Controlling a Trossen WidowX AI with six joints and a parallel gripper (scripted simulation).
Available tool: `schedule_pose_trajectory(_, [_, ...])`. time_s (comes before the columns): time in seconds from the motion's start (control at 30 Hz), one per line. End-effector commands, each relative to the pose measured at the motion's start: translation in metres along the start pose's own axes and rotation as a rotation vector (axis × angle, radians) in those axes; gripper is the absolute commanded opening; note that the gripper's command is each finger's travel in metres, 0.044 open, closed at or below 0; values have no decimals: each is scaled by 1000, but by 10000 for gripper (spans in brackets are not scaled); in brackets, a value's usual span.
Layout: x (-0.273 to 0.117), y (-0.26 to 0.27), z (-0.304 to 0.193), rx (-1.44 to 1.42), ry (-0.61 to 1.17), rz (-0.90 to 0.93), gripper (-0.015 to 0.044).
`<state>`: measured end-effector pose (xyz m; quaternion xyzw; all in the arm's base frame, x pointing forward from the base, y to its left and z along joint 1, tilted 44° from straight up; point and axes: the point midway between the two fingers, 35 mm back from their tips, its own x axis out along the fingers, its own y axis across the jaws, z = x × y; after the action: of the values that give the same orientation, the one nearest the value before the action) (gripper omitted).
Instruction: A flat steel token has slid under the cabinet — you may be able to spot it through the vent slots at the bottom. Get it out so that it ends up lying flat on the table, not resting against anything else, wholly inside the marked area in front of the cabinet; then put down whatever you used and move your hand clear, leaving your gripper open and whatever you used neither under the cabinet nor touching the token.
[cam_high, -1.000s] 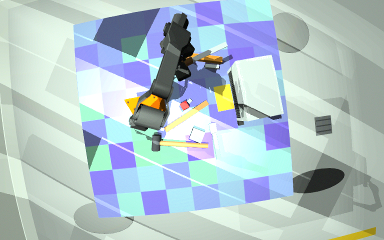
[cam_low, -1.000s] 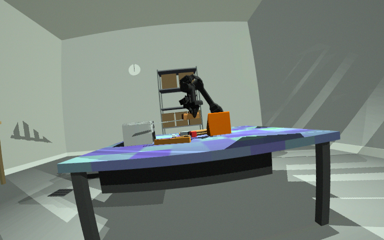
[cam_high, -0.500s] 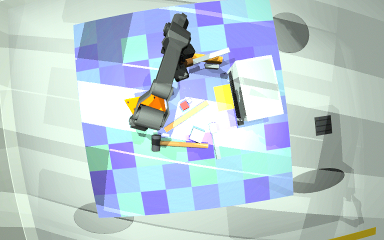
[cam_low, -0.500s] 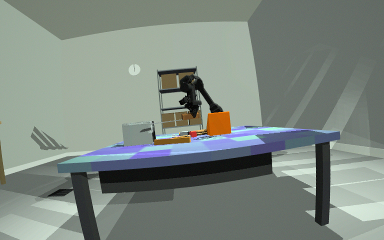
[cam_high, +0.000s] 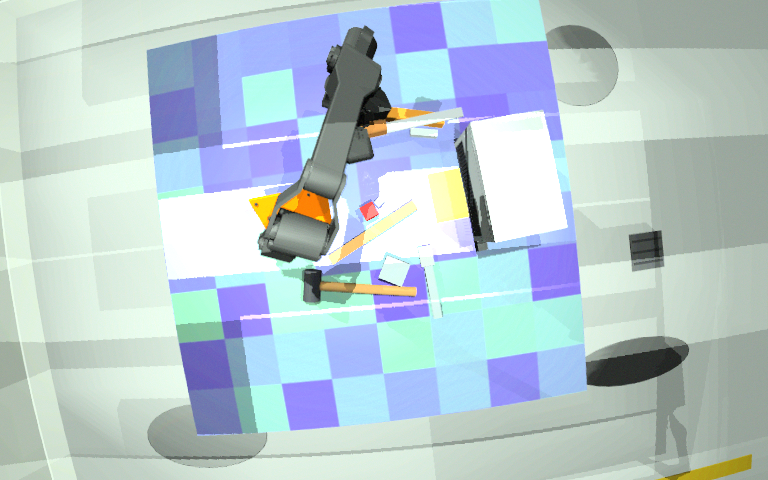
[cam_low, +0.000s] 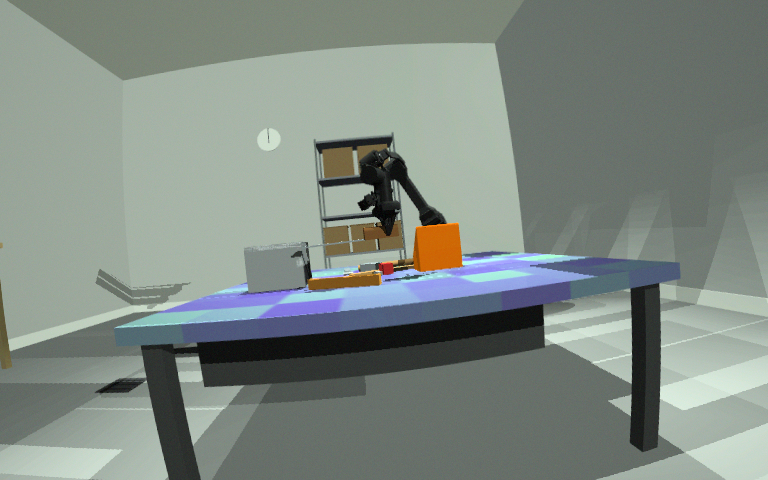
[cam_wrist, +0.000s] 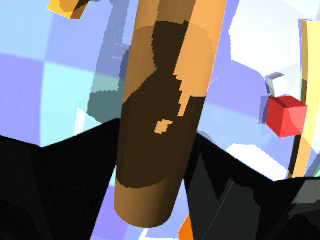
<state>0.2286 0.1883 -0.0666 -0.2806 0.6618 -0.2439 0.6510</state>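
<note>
My gripper (cam_low: 387, 230) (cam_wrist: 153, 132) is shut on the round wooden handle (cam_high: 376, 130) (cam_low: 373, 232) (cam_wrist: 165, 65) of a long tool. The tool's thin pale blade (cam_high: 424, 120) (cam_low: 339, 243) points toward the cabinet side, held above the table. In the top view the arm hides the fingertips. The white cabinet (cam_high: 518, 175) (cam_low: 275, 268) stands on the table with its dark slotted front (cam_high: 471, 186) facing the arm's side. The yellow marked area (cam_high: 447, 195) lies directly before that front. The token cannot be made out in any view.
An orange bar (cam_high: 400, 112) (cam_low: 345, 281) and white block (cam_high: 424, 133) lie below the tool. A red cube (cam_high: 368, 210) (cam_low: 386, 268) (cam_wrist: 285, 117), wooden strip (cam_high: 390, 223), mallet (cam_high: 368, 289), pale square block (cam_high: 394, 270) and pale T-shaped piece (cam_high: 432, 288) lie nearby. An orange wedge (cam_low: 438, 246) stands by the arm's base.
</note>
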Motion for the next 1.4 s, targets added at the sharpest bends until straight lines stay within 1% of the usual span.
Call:
schedule_pose_trajectory(0.0, [-2,1,1,30,-11,7,0])
schedule_pose_trajectory(1.37, [-2,1,0,341,-10,9,0])
